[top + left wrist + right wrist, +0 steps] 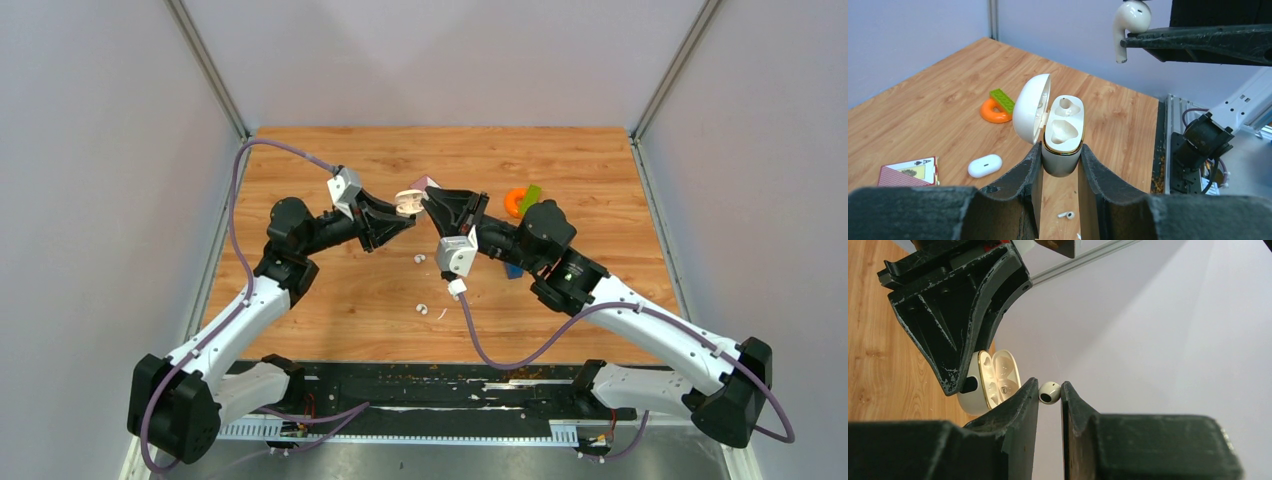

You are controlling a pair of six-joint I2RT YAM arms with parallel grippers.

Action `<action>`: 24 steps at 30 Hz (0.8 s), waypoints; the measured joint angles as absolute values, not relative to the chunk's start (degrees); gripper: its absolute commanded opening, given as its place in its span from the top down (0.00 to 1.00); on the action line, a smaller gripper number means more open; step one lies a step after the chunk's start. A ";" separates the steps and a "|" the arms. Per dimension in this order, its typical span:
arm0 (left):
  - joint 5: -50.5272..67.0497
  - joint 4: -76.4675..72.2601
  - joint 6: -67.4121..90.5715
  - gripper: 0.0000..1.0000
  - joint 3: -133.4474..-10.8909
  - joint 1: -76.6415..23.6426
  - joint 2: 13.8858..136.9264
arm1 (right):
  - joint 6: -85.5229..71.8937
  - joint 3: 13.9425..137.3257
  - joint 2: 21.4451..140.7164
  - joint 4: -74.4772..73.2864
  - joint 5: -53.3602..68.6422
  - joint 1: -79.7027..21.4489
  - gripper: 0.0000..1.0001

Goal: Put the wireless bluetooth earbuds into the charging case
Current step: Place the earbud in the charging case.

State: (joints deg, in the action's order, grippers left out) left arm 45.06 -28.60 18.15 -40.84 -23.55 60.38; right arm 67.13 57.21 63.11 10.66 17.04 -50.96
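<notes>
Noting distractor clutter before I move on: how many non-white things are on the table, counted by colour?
Orange: 1, ring
Green: 1, brick
Red: 1, card pack
Blue: 1, partly hidden piece
Total: 4

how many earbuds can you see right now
2 for sure: an earbud pinched in the right claw, another on the table below the case held in the left claw. A white bit nearer the table's near edge may be a third; too small to tell.
</notes>
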 measured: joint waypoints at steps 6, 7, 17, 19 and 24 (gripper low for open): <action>44.88 -29.21 19.31 0.99 -40.86 -23.55 60.31 | 67.66 56.29 63.22 12.29 17.02 -51.00 0.88; 44.88 -29.23 19.40 0.99 -40.86 -23.55 60.31 | 67.68 56.21 63.33 12.53 17.02 -51.03 0.88; 44.95 -29.45 19.70 0.99 -40.88 -23.55 60.31 | 67.66 56.16 64.93 14.48 16.97 -51.20 0.88; 44.97 -29.45 19.81 0.99 -40.88 -23.55 60.31 | 67.66 56.16 65.30 14.48 16.88 -51.20 0.88; 44.97 -29.45 20.14 0.99 -40.88 -23.55 60.31 | 67.64 56.16 65.80 14.44 16.43 -51.22 0.88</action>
State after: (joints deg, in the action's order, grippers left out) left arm 44.97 -29.45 20.14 -40.88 -23.55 60.31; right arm 67.64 56.16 65.80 14.44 16.43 -51.22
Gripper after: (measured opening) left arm 0.338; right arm 0.214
